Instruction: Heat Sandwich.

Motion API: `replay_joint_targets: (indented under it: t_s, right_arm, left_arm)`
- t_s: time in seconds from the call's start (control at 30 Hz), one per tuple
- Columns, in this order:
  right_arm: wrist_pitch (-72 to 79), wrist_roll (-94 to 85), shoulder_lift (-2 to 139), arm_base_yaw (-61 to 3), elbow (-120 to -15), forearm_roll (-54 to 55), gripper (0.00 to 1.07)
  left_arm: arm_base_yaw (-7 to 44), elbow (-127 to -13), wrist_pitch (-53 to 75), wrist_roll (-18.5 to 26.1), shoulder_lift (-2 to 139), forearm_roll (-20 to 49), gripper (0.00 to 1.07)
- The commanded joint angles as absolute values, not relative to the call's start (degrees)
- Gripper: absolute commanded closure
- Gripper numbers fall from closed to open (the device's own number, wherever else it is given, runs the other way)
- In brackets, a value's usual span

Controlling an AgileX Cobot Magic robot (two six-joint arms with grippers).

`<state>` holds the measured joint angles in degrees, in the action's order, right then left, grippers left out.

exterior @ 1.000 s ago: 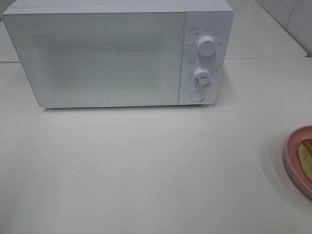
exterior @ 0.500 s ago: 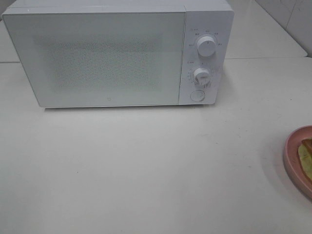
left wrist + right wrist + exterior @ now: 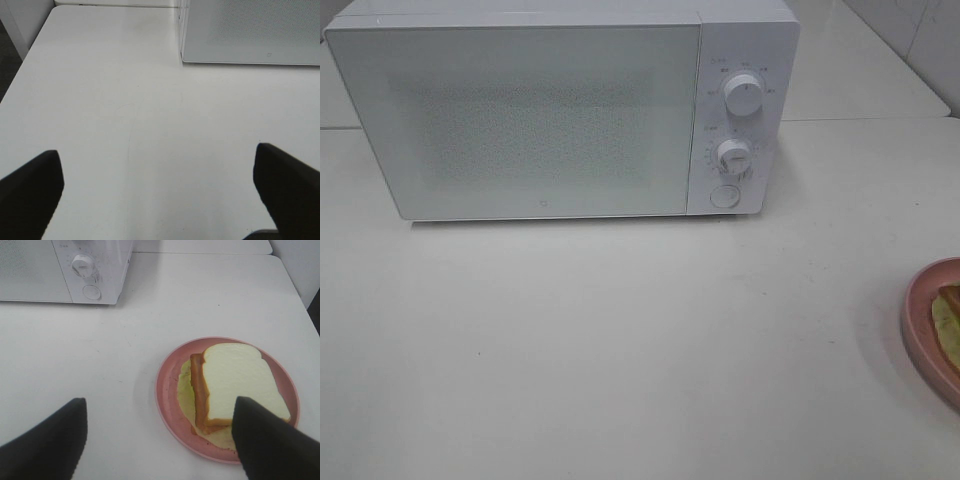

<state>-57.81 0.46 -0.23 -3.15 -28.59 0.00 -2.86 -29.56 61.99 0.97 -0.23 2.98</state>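
White bread topped the sandwich (image 3: 235, 385), which lay on the pink plate (image 3: 167, 390) at the counter's (image 3: 620, 350) right edge, well apart from the shut microwave (image 3: 540, 110). Your right pincer (image 3: 157, 435) hung over it with fingers apart, gripping nothing. Your left pincer (image 3: 157, 185) stood equally wide over bare counter.

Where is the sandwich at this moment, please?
The sandwich lies on the pink plate at the table's right edge in the exterior high view, in front of and to the right of the closed microwave.
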Motion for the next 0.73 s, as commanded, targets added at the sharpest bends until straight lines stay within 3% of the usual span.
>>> replay_joint_targets:
  t_s: [0.03, 0.73]
  right_arm:
    - [-56.95, 0.00, -1.72, -2.64, -28.48, 0.00, 0.31]
    - [-56.95, 0.00, -1.72, -2.64, -28.48, 0.00, 0.31]
  left_arm:
    - [-2.75, -29.51, 61.36, 0.52, -1.78, 2.92, 0.08]
    - [-2.75, -29.51, 61.36, 0.52, -1.78, 2.92, 0.09]
